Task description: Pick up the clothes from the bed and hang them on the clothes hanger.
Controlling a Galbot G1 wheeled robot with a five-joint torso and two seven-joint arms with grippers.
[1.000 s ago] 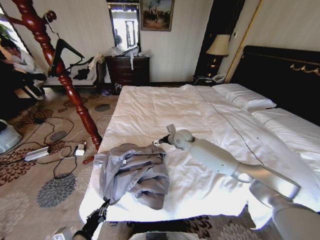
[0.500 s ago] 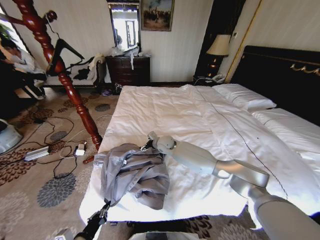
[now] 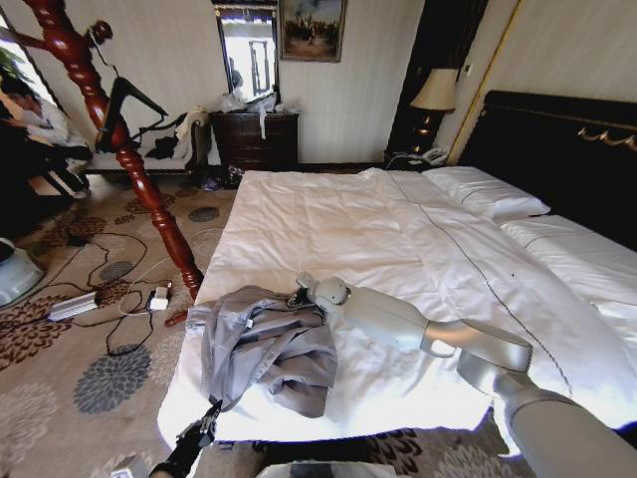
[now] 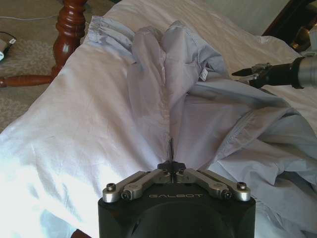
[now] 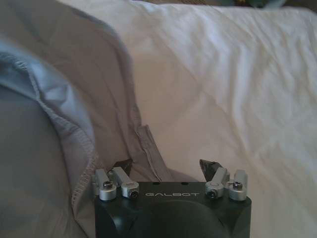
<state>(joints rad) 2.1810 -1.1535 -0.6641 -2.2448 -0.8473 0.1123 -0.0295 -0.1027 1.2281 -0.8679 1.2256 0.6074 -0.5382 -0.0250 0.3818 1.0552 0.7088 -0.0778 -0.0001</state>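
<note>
- Your right gripper point(image 3: 296, 297) is down at the far right edge of the clothes point(image 3: 267, 344), with its arm stretched leftward across the bed point(image 3: 418, 239).
- In the right wrist view, that gripper point(image 5: 168, 166) has its two fingers spread apart with nothing clamped; a fold and seam of the grey-blue fabric point(image 5: 59, 114) lies between and beside them on the white duvet point(image 5: 237, 89).
- Your left gripper point(image 3: 204, 423) sits low at the near edge of the bed, just at the near left corner of the garment.
- From the left wrist view, its fingers point(image 4: 171, 166) meet at a single point with no gap, and the tips are right at the fabric point(image 4: 163, 89); you cannot tell whether any cloth is pinched between them.
- The clothes lie crumpled in a heap on the near left part of the bed, close to the left edge.
- The clothes hanger point(image 3: 124, 105) hangs on the reddish-brown coat stand point(image 3: 109, 129), which stands on the carpet to the left of the bed, well apart from the garment.
</note>
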